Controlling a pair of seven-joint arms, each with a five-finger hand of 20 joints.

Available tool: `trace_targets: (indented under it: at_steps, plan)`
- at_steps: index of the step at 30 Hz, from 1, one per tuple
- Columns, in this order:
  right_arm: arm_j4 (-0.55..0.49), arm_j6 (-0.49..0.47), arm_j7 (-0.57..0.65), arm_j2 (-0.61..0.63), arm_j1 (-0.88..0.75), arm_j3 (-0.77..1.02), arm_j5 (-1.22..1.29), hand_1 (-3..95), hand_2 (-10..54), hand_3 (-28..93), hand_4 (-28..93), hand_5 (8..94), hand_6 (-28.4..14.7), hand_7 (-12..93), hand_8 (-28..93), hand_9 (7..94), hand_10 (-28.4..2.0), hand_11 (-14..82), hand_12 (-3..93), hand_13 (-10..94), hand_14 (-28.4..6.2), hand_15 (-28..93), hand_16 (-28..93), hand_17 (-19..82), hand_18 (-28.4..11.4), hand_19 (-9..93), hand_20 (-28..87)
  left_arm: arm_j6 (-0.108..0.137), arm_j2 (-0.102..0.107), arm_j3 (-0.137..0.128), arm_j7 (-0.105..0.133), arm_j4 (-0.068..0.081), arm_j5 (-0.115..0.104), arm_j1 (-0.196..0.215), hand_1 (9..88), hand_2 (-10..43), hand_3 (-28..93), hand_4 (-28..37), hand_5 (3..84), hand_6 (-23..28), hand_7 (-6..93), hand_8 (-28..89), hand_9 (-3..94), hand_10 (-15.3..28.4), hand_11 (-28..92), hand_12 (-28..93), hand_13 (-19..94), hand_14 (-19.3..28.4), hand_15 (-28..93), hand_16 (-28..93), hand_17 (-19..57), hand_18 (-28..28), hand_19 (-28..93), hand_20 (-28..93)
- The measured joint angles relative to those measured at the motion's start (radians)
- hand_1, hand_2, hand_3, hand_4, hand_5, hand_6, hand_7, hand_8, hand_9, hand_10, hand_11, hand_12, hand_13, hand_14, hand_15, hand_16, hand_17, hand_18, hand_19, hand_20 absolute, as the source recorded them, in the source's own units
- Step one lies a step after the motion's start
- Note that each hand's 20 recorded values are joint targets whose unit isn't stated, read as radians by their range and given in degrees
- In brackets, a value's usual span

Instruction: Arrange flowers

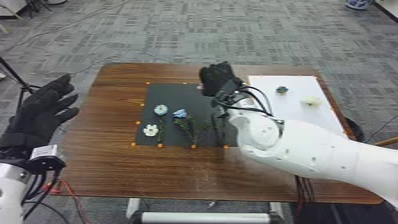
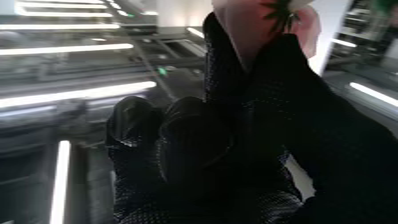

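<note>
Worktop of brown wood on gray carpet, head view: flowers lie on a black mat and white sheet. Left robot hand is beside the worktop, fingers loose; right robot hand near the mat's far edge. Right wrist view: right robot hand pinches a pink flower.
</note>
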Motion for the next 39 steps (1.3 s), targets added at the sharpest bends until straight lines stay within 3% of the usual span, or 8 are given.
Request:
trace_targets:
  at_steps: [6,16,31,39]
  plan:
    - [-0.011,-0.091,-0.012,-0.062,0.012,-0.027,-0.002,46.9,-9.5,86,-28,78.1,2.9,41,-6,88.5,-4.7,14.1,44.3,72,-4.8,83,29,40,-20.7,93,52,0.0,0.008,0.01,-0.001,0.002,0.0,-0.033,24.7,-5.4,70,-27.9,21.7,1.3,15.8,-7,16.0,9.2,14,20,6,12.5,34,-3,-13.5,19.5,38,9]
    - [0.006,-0.14,-0.025,-0.033,-0.021,-0.06,-0.007,46.8,-9.5,86,-28,78.2,3.2,41,-6,88.4,-4.6,13.3,44.3,72,-4.9,83,30,39,-20.7,93,52,0.0,0.009,0.008,0.001,0.0,0.001,-0.026,24.6,-5.6,70,-27.9,21.7,1.2,15.8,-7,16.0,9.3,14,20,6,12.5,34,-3,-13.5,19.5,38,9]
    - [0.007,-0.144,0.028,-0.028,-0.002,-0.14,0.01,42.4,-9.5,81,-28,72.8,3.4,41,-4,84.7,-3.9,12.8,44.0,71,-4.8,84,30,39,-20.5,93,53,-0.01,0.024,0.008,-0.004,0.001,0.0,-0.026,24.7,-5.4,70,-27.9,21.6,1.2,15.9,-7,16.0,9.2,14,20,6,12.5,34,-3,-13.6,19.6,38,9]
    - [0.006,-0.146,0.041,-0.028,-0.006,-0.131,0.016,40.0,-9.5,78,-28,71.1,3.1,41,-4,80.6,-4.8,20.1,37.9,71,-4.6,84,30,39,-20.5,93,53,-0.014,0.026,0.007,-0.006,0.001,0.0,-0.028,24.8,-5.2,70,-27.9,21.6,1.3,15.9,-8,16.0,9.2,14,20,6,12.6,34,-3,-13.6,19.5,38,9]
